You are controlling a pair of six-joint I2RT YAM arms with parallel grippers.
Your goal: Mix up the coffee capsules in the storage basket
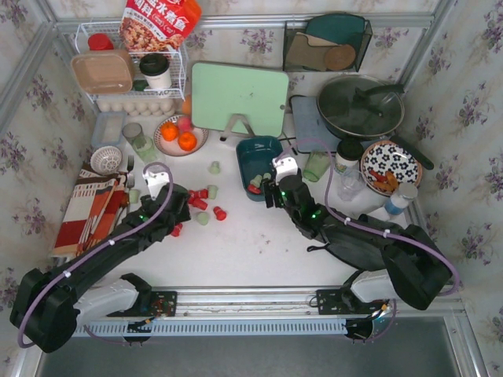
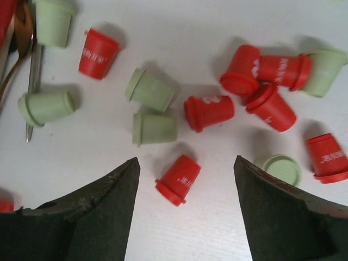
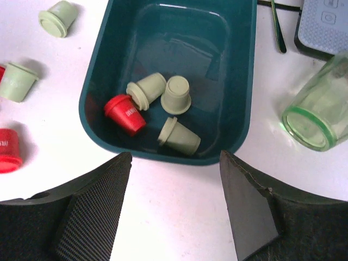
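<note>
The teal storage basket [image 1: 250,154] [image 3: 239,81] holds one red capsule [image 3: 126,113] and three pale green capsules [image 3: 176,94]. Several red and green capsules [image 1: 203,201] lie loose on the white table left of it. My left gripper [image 1: 174,210] [image 2: 185,163] is open over them, with a red capsule [image 2: 178,179] lying on its side between the fingers, untouched. My right gripper [image 1: 269,192] [image 3: 174,163] is open and empty, just in front of the basket's near wall.
A green glass cup [image 3: 318,109] lies right of the basket. A plate of oranges [image 1: 181,135], a cutting board [image 1: 240,98], a pan [image 1: 360,106], a patterned bowl [image 1: 391,165] and a wire rack [image 1: 134,71] stand behind. Cutlery [image 2: 27,65] and a striped cloth [image 1: 90,208] lie at the left.
</note>
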